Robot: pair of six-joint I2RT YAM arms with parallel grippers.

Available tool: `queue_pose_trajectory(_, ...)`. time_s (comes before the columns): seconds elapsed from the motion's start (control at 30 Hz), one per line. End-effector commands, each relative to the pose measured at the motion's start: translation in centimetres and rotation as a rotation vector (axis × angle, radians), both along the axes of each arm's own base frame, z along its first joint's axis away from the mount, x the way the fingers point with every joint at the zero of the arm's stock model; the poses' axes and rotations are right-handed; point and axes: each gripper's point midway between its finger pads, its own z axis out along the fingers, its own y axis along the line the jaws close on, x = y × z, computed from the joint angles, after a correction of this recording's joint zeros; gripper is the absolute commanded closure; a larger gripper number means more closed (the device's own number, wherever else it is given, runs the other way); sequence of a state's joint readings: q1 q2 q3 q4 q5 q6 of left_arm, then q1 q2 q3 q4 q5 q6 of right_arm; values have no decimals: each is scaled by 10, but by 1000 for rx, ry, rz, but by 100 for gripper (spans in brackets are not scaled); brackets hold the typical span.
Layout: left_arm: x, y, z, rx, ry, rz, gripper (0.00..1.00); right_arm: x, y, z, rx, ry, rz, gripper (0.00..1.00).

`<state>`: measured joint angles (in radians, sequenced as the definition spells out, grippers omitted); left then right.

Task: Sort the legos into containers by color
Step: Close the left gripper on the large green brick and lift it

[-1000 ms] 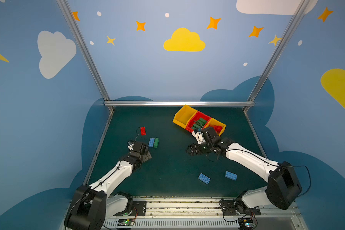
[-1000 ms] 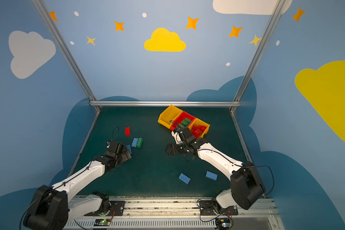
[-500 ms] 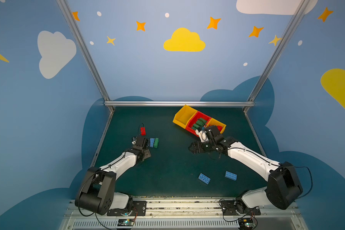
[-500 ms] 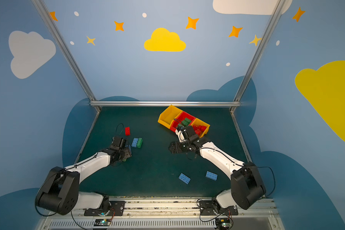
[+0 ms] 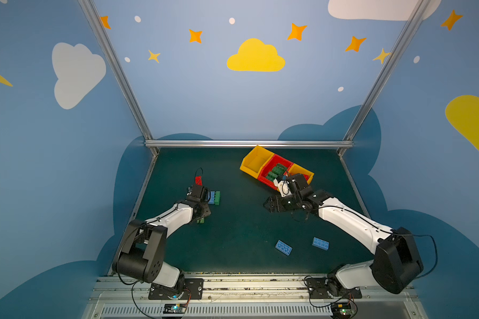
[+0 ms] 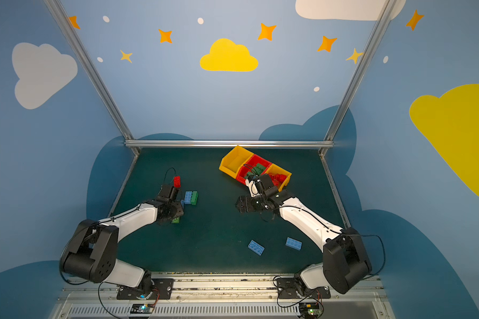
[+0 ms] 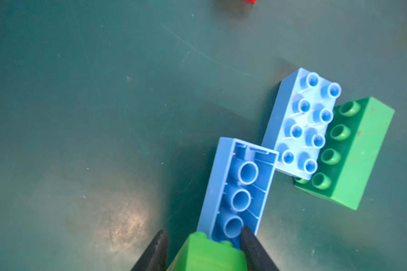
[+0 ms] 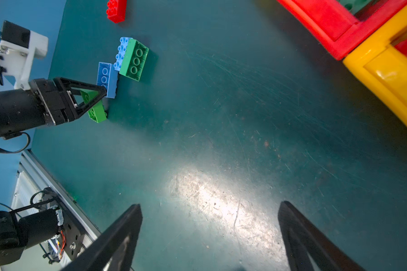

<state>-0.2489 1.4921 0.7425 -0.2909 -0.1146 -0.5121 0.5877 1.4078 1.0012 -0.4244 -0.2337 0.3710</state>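
The left gripper (image 7: pixel 203 231) pinches a green brick (image 7: pixel 207 255), and the right gripper (image 8: pixel 209 206) hangs open and empty. Next, I'd guess, it lifts clear toward the red container (image 5: pixel 264 181), where the greens lie.

Glossy plastic legos (image 7: pixel 301 122), scratched matt tabletop (image 8: pixel 221 140)

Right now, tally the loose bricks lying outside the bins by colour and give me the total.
Blue bricks: 4
Green bricks: 2, one between the fingers of the left gripper
Red bricks: 1
Total outside the bins: 7
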Motion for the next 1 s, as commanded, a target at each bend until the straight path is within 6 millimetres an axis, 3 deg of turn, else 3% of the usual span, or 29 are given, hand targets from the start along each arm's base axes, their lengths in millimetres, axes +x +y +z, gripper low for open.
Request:
queue_pose_trajectory(0.0, -12, -2, -6, -10, 58, -5, 54, -3, -8, 1, -11, -1, -27, 11)
queue_pose_trajectory(0.33, -18, -7, 0, -17, 46, -3, 71, -3, -17, 3, -8, -10, -58, 11)
queue_pose_trajectory(0.57, -20, -16, 10, -4, 43, -22, 77, -6, -23, 4, -9, -18, -71, 11)
queue_pose_trajectory(0.97, -6, -47, 74, -41, -44, -116, 76, -13, -28, 7, 25, -16, -78, 11)
